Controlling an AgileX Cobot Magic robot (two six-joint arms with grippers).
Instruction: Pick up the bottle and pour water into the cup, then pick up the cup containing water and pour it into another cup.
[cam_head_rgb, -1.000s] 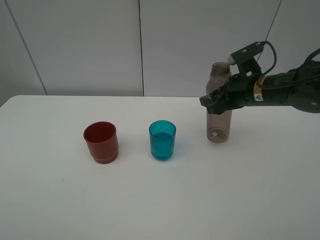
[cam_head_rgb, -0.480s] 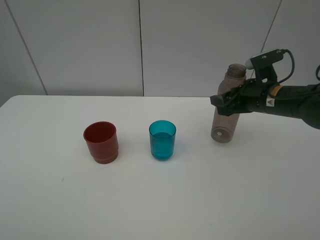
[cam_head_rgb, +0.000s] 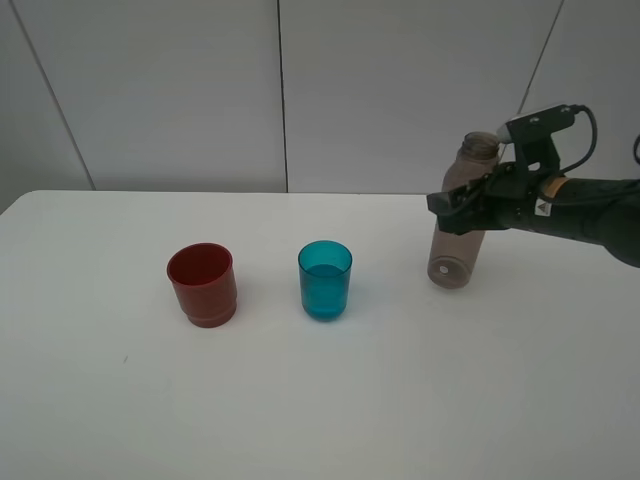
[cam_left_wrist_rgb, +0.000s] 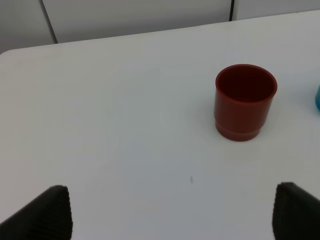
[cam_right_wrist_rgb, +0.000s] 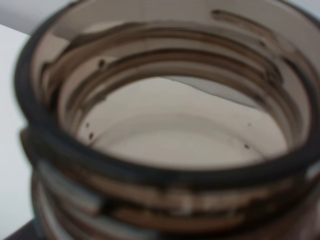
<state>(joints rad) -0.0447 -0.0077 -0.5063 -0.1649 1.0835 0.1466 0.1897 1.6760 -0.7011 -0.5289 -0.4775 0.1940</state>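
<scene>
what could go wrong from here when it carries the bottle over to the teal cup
1. The bottle has no cap and already leans in the right pincer, so a quick swing might slosh out any water inside before it gets to the cup.
2. The teal cup has a narrow mouth and looks light. The pour might miss onto the table, or the bottle's neck might tip the cup over.

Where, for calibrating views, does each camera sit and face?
Exterior high: high before the white table, looking down on dark red plastic cup, translucent teal tumbler, smoky grey-brown plastic bottle; right gripper clasps it.
Left wrist: faces the red cup; open left gripper tips show.
Right wrist: close above the bottle's open neck; no gripper discernible.
Exterior shares cup with left, bottle with right.
</scene>
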